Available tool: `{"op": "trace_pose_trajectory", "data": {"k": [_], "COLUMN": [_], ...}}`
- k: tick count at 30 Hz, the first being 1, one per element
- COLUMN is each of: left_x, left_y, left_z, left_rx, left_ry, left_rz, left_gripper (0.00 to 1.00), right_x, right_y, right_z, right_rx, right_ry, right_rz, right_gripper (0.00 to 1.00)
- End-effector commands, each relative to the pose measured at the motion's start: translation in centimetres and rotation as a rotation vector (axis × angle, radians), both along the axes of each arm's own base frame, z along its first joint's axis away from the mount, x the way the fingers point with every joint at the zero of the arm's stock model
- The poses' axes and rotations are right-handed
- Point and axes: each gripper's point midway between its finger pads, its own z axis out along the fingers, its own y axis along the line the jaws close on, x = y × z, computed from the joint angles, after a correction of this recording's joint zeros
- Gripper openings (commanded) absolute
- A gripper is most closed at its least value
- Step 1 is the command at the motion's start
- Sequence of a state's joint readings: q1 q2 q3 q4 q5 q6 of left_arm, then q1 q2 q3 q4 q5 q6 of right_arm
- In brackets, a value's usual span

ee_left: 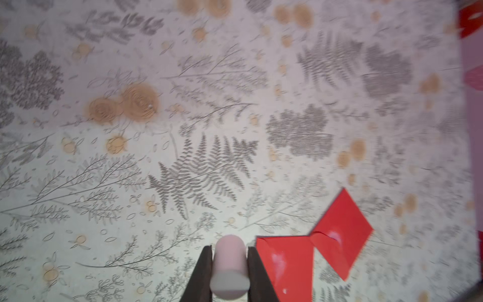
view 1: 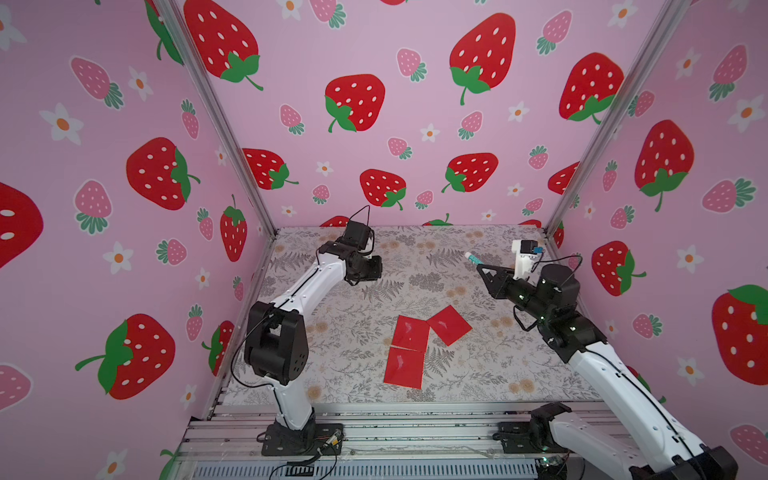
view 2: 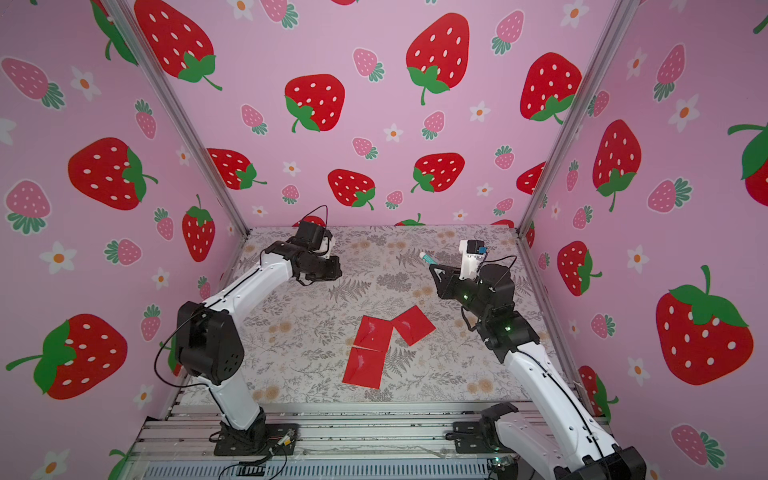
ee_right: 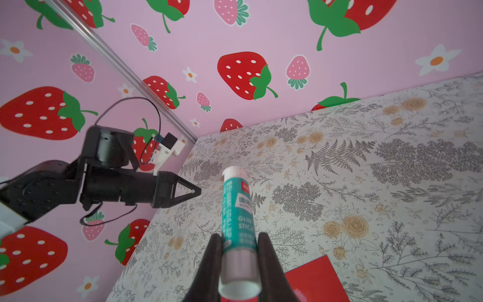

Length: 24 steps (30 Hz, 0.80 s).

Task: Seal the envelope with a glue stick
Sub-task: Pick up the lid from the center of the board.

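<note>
Jaws of the left gripper (ee_left: pixel 229 247) pinch the cap (ee_left: pixel 229 269) clear, the red envelope (view 1: pixel 405 368) lies flat on the table (view 1: pixel 478 374), and the right gripper (ee_right: pixel 239 235) clamps the uncapped glue stick (ee_right: pixel 237 206) aloft, seemingly ready for gluing.

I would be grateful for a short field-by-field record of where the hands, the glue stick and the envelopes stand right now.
right hand: shut on the glue stick, raised above the table
left hand: shut on a pale cap
glue stick: teal label, far end uncapped
envelopes: red, flat on the table between the arms, neither hand touching them
</note>
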<state>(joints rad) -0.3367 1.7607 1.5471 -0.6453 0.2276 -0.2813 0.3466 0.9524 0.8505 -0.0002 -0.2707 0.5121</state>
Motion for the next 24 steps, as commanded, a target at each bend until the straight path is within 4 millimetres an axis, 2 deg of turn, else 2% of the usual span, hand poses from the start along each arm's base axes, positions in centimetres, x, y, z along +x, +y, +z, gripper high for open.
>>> {"op": "trace_pose_trajectory", "data": {"k": [1, 2, 5, 9, 13, 17, 19, 21, 24], "left_x": [-2.2, -3.1, -5.7, -9.0, -13.7, -19.3, -21.2, -22.4, -23.0], "left_y": [-4.1, -5.0, -7.1, -9.0, -11.1, -12.9, -13.2, -13.2, -13.0], "left_z": [5.5, 7.2, 11.7, 16.8, 21.3, 24.5, 25.6, 26.6, 27.7], "left_rx": [-0.21, -0.271, -0.421, -0.589, -0.694, -0.741, -0.747, -0.753, -0.757], "left_ry": [-0.122, -0.156, -0.242, -0.302, -0.394, -0.47, -0.513, -0.552, -0.593], "left_rz": [-0.204, -0.259, -0.392, -0.55, -0.746, -0.949, -1.006, -1.036, -1.03], "left_gripper": [0.0, 0.0, 0.0, 0.0, 0.0, 0.0, 0.0, 0.0, 0.0], "right_x": [-1.8, -2.9, -4.8, -6.9, -9.1, -10.6, -11.4, -12.1, -13.4], "right_y": [1.2, 1.3, 2.1, 2.9, 3.7, 4.1, 4.3, 4.2, 4.2], "right_z": [3.0, 4.2, 5.7, 7.3, 9.3, 10.9, 11.5, 12.0, 12.6], "right_rx": [-0.09, -0.102, -0.145, -0.156, -0.122, -0.094, -0.083, -0.074, -0.062], "right_ry": [-0.171, -0.234, -0.345, -0.474, -0.601, -0.665, -0.703, -0.737, -0.789], "right_rz": [0.136, 0.17, 0.263, 0.358, 0.441, 0.489, 0.514, 0.521, 0.547], "right_gripper": [0.05, 0.05, 0.05, 0.0, 0.0, 0.0, 0.0, 0.0, 0.0]}}
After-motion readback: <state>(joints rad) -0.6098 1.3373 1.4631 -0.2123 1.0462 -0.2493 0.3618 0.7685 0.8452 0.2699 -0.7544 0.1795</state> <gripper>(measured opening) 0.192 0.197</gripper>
